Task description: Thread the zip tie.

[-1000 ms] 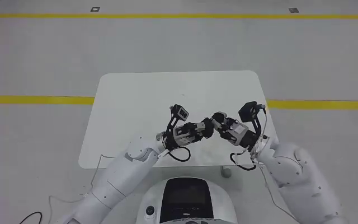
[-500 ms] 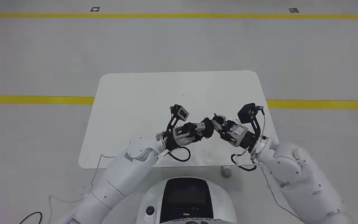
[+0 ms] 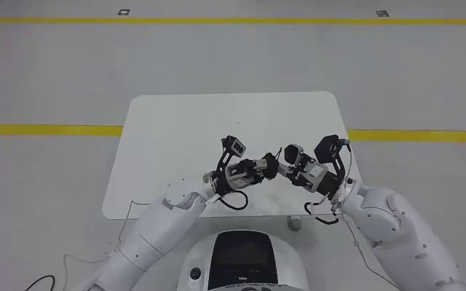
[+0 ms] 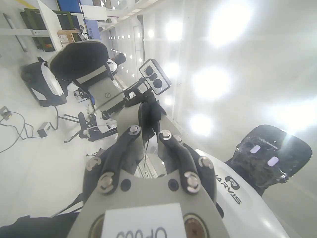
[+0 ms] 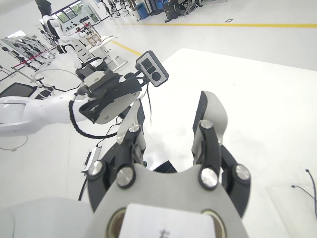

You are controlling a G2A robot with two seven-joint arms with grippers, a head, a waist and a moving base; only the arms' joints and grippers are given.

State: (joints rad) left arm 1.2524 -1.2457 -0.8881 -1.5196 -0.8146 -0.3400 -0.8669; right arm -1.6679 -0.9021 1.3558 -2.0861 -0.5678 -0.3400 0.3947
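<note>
My left gripper [image 3: 271, 166] is held above the middle of the white table [image 3: 182, 131], shut on a thin black zip tie [image 3: 279, 155]. In the left wrist view the zip tie [image 4: 149, 115] is pinched between the closed fingers of this gripper [image 4: 148, 126]. My right gripper [image 3: 290, 158] stands open just to the right of it, tips pointing at the left one. In the right wrist view its jaws [image 5: 171, 115] are spread wide with nothing between them. The zip tie [image 5: 149, 100] hangs as a thin strand from the left gripper [image 5: 128, 90], beside one right finger.
Two more thin black zip ties [image 5: 308, 182] lie on the table near the right arm. Both arms hover over the table's near half; its far half [image 3: 233, 116] is bare white surface. The yellow floor line [image 3: 58, 130] runs behind.
My right gripper has drawn back a little to the right, away from the left gripper. The left arm has stayed still with the zip tie.
</note>
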